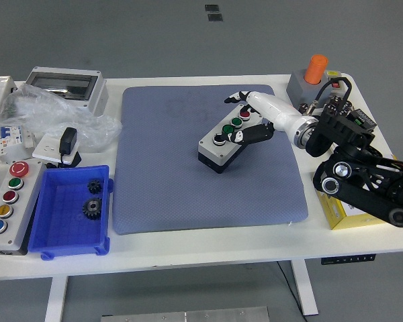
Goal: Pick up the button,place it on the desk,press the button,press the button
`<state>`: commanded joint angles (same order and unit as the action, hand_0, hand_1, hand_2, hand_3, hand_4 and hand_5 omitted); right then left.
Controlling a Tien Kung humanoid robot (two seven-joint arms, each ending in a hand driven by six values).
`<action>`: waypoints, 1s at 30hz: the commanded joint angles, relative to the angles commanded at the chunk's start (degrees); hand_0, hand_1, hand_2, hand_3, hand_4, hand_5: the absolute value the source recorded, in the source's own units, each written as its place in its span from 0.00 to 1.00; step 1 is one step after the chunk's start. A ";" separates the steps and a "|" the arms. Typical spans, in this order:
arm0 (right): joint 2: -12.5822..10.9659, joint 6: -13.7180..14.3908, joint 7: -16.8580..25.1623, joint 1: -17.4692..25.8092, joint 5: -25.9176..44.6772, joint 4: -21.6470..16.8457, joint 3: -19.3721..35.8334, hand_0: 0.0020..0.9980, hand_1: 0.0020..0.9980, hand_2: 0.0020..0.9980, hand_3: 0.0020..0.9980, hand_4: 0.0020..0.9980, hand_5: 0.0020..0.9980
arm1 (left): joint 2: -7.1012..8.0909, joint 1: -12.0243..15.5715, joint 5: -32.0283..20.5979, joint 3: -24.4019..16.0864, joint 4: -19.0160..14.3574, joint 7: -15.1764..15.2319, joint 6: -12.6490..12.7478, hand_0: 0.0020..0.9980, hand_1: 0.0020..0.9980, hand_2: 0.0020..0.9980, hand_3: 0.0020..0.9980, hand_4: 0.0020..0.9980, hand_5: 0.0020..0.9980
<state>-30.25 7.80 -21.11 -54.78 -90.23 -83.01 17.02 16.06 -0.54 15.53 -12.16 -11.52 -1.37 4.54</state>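
The button box (pixel 227 141), a rigid, probably light plastic case best gripped across its long sides, sits on the blue mat (pixel 174 194) mid-desk, the right hand (pixel 245 121) at its 2 o'clock end, fingers curled loosely around it.

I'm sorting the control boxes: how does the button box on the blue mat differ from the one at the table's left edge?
The box on the mat is shorter, with four buttons visible: one red, two green and one white. The left box is longer, with five: a big red one, green, red, yellow, blue. The mat box lies diagonally with the right robot hand on it; the left box is untouched. Both are grey with a single row of buttons.
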 joint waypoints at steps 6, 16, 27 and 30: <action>1.45 -1.27 -1.06 -5.65 -10.59 2.16 -6.94 0.88 0.93 1.00 1.00 0.88 0.23 | -0.04 -0.04 -0.09 0.22 -0.01 -0.02 -0.01 0.59 0.63 0.60 0.61 0.66 0.33; 4.68 -8.60 4.92 -11.62 -31.10 8.49 -11.86 0.91 0.95 1.00 1.00 0.87 0.17 | 0.01 -0.12 -0.54 0.99 0.01 0.01 -0.05 0.59 0.63 0.60 0.61 0.66 0.33; 10.10 -17.94 15.06 -11.06 -39.77 15.34 -5.21 0.92 0.97 1.00 1.00 0.82 0.03 | 0.03 -0.32 -0.67 1.43 0.03 0.15 -0.16 0.59 0.63 0.60 0.61 0.66 0.33; 10.77 -19.38 16.57 -10.34 -39.77 16.24 -4.06 0.92 0.97 1.00 1.00 0.80 0.00 | 0.06 -0.30 -0.68 1.42 0.03 0.24 -0.16 0.59 0.63 0.60 0.61 0.66 0.33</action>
<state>-19.47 -11.58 -4.54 -65.12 -130.00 -66.78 12.96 16.12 -0.85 14.85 -10.74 -11.49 -1.14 4.37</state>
